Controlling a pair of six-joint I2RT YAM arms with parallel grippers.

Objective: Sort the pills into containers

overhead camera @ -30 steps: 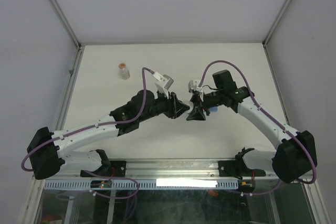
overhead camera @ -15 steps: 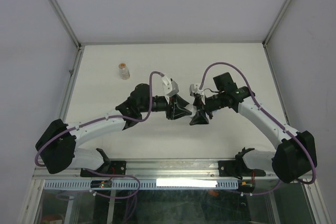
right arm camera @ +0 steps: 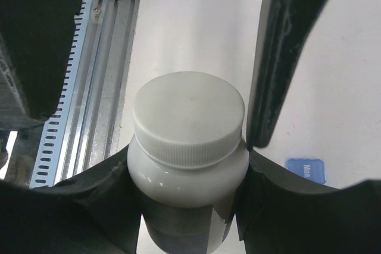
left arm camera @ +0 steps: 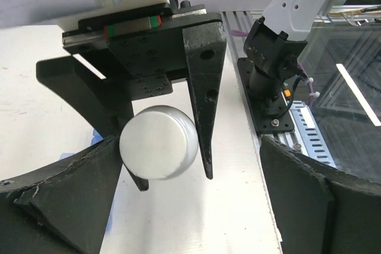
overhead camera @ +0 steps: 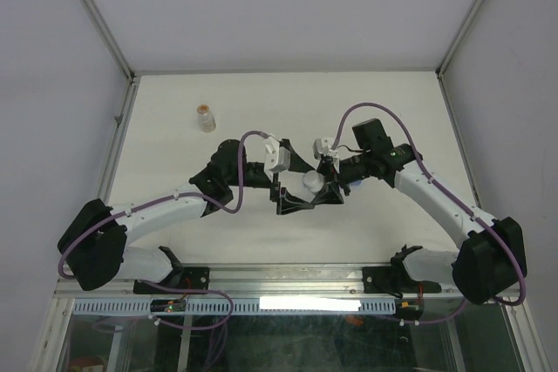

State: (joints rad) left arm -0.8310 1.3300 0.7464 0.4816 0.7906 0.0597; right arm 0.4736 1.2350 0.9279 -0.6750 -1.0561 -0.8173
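Observation:
A white pill bottle (right arm camera: 187,147) with a ribbed white cap is held sideways above the table, and my right gripper (right arm camera: 187,168) is shut on its body. My left gripper (left arm camera: 189,147) stands wide open with its fingers (left arm camera: 71,200) on either side of the cap (left arm camera: 158,142), apart from it. From above, the bottle (overhead camera: 311,183) sits between my left gripper (overhead camera: 295,185) and my right gripper (overhead camera: 324,187) at mid table. One blue lid of the containers (right arm camera: 306,171) lies on the table beside the right fingers; the rest is hidden under the arm. No pills show.
A small clear bottle (overhead camera: 206,118) with tan contents stands at the back left. Past the near table edge runs the slotted metal rail (right arm camera: 83,81). The right arm's base (left arm camera: 271,81) is bolted there.
My left gripper has gone from partly open to wide open and turned, and the white bottle's cap now shows between its fingers. The right gripper has kept its hold and barely moved.

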